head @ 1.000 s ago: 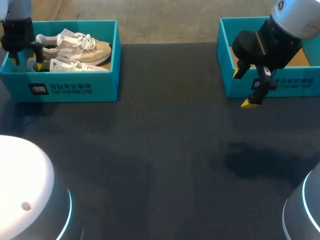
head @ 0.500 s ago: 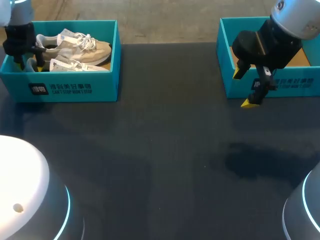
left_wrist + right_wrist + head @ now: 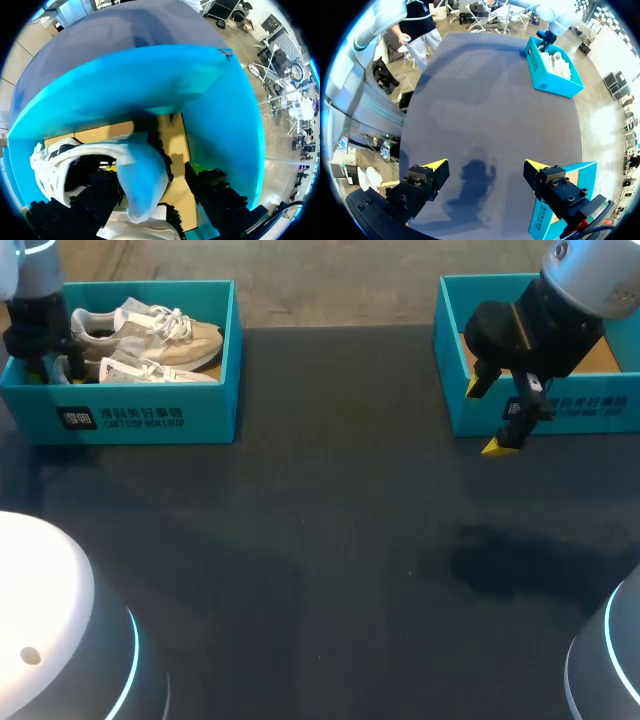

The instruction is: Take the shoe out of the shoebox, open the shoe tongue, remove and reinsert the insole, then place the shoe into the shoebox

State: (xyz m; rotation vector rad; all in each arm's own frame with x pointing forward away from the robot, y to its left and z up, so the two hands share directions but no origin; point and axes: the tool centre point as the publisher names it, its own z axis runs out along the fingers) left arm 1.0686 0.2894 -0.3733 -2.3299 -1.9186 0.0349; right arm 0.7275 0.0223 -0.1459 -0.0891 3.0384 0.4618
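**Left gripper astride the shoe's heel, lift still to come**

The left gripper (image 3: 152, 173) is down inside the left shoebox (image 3: 150, 416), at its outer end. Its fingers stand apart, one on each side of the pale blue heel (image 3: 142, 175) of a beige shoe (image 3: 150, 332). One finger is close against the heel, while a strip of the box's cardboard floor shows between the heel and the other finger, so the grip is not yet closed. From this hand the shoe's long axis runs away toward the box's far wall, toe farthest off. A second shoe (image 3: 150, 370) lies just beside the first and may catch on the lift. The box walls closely flank the fingers.

Beyond lies the dark table (image 3: 350, 540). The right gripper (image 3: 485, 166) hovers over it, fingers wide apart and holding nothing, just in front of the right shoebox (image 3: 560, 412). The shoe is well away from this hand, so the left arm is plainly the nearer one.
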